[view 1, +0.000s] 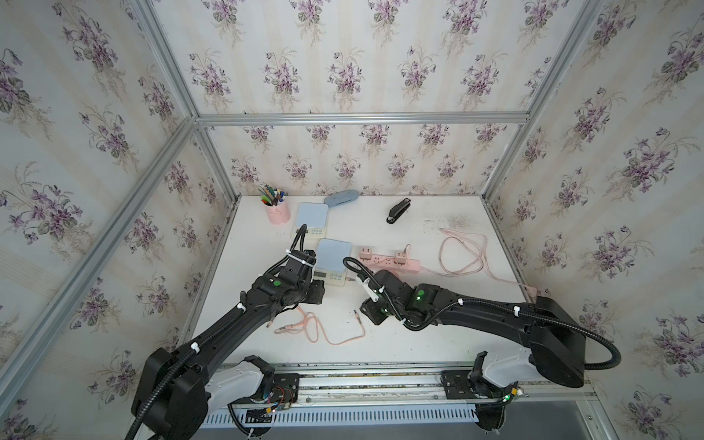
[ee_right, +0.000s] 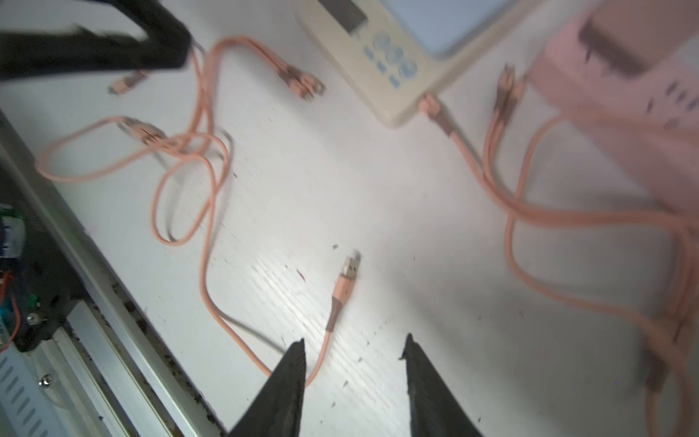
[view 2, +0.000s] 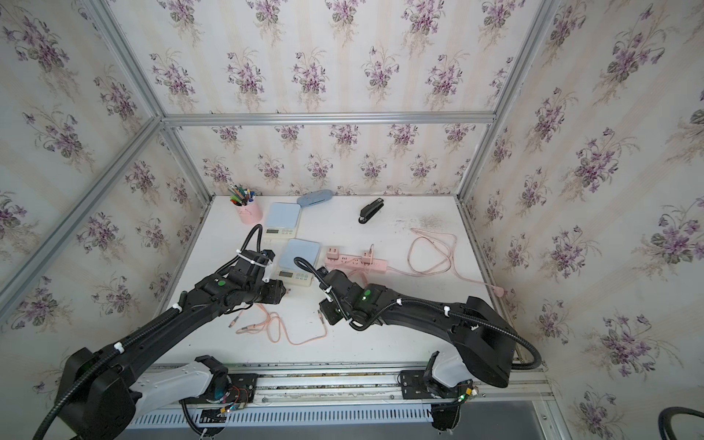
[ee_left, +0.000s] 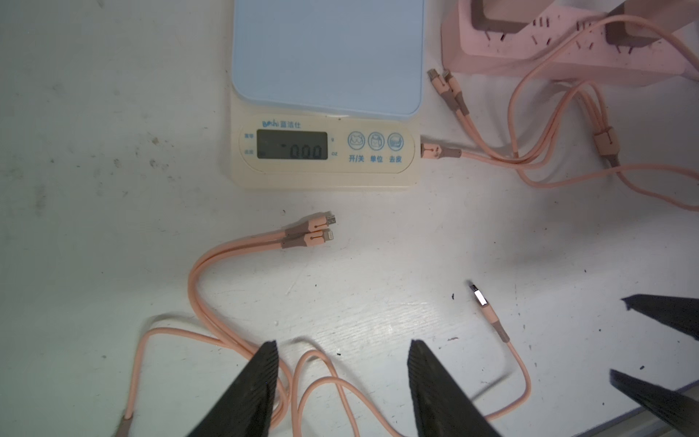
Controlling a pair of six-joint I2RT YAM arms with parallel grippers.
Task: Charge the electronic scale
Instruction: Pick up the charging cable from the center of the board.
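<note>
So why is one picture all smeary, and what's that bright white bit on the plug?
Right wrist view: smeared, worst at the pink power strip and the scale; the loose USB plug is fairly crisp. Left wrist view: sharp, but that plug's metal tip glares white. Both top views: sharp, though the frame bars splay outward towards the edges.

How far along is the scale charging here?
Done: a pink plug sits in the near scale's side port, display lit; its cable runs toward the power strip. In hand: nothing; left gripper and right gripper open. Left: probably picking up the loose USB plug with the right gripper; a second cable lies loose.
</note>
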